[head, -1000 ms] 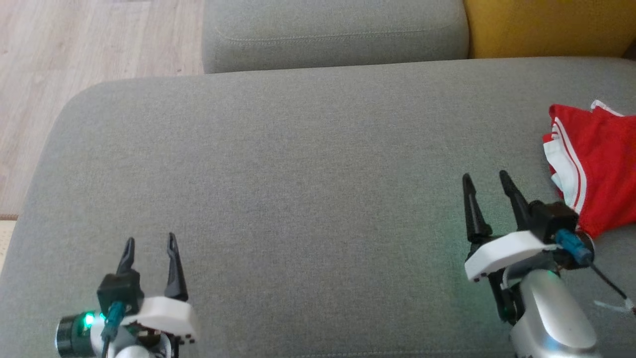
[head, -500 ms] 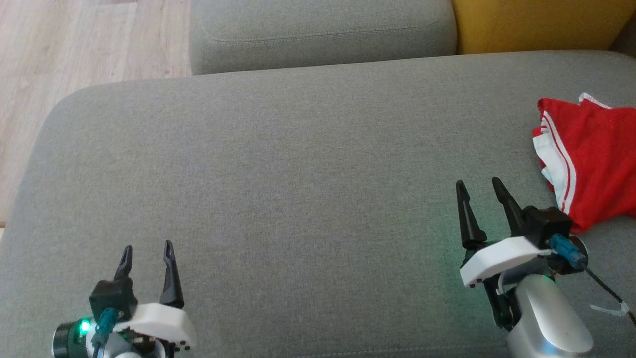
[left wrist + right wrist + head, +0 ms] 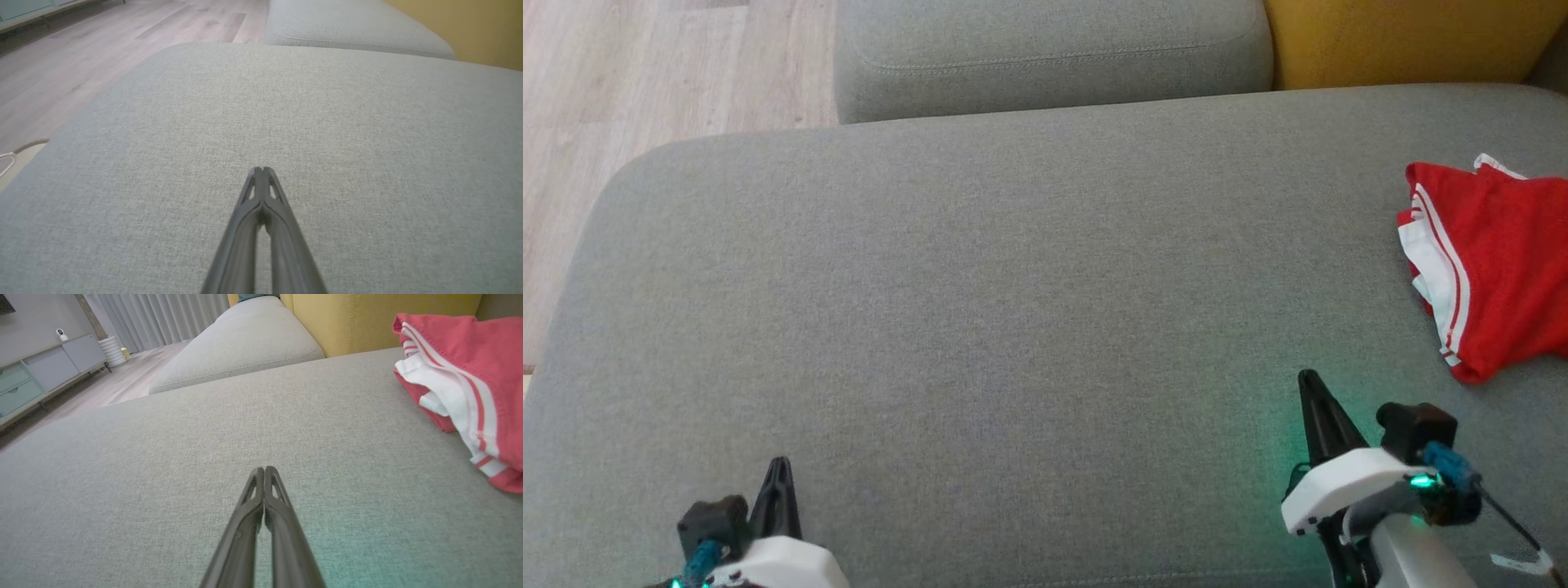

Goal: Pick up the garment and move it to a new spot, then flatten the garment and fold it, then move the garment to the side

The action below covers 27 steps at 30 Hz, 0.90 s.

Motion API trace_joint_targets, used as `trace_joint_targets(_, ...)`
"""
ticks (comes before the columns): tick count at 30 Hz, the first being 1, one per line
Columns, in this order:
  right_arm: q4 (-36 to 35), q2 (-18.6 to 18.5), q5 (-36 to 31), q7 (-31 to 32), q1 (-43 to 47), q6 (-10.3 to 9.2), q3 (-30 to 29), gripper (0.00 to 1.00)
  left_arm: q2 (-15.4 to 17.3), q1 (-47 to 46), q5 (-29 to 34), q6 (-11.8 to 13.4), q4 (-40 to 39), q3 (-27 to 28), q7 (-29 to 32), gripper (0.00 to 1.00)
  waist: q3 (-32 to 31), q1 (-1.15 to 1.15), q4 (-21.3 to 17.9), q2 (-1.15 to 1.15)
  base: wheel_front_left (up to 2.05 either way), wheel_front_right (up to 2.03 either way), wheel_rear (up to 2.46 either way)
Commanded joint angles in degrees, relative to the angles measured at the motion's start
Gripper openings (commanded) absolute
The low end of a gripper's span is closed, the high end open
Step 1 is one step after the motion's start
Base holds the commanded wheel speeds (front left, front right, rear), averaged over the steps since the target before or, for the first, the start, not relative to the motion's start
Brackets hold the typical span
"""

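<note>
whereas both stood open a second ago, the left gripper [image 3: 779, 467] and the right gripper [image 3: 1312, 382] now have their fingers pressed together on nothing, and both have drawn back toward the near edge of the grey sofa seat [image 3: 1013, 286]. neither touches the garment [image 3: 1499, 253], which hasn't shifted: it lies far right on the seat, close to the yellow backrest [image 3: 1413, 37] and apart from the right gripper. this reads as wrap-up, with the fold done, the garment parked aside and the arms retiring. the garment is a compact red bundle with stacked layers and a white panel with red stripes along its left edge. its right part is cut off in the head view, so the fold is probably tidy, but i can't confirm. no lettering shows.
</note>
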Motion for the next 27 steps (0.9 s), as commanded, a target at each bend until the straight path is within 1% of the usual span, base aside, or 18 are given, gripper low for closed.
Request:
trace_joint_targets(1,-2.4,-0.17,2.06,0.36,-3.21,0.01,-0.58,0.0,0.31,-2.31,-1.89,-0.33,-1.95,0.81,0.38,0.0,0.0,0.0,0.05,0.0,0.0,0.0,0.0)
trace_joint_targets(27,-7.29,-0.19,18.95,4.28,-1.42,0.05,-2.62,0.0,0.34,-3.86,-19.56,-3.03,-3.52,2.41,4.21,0.0,-0.11,0.0,0.54,0.0,0.0,0.0,0.0)
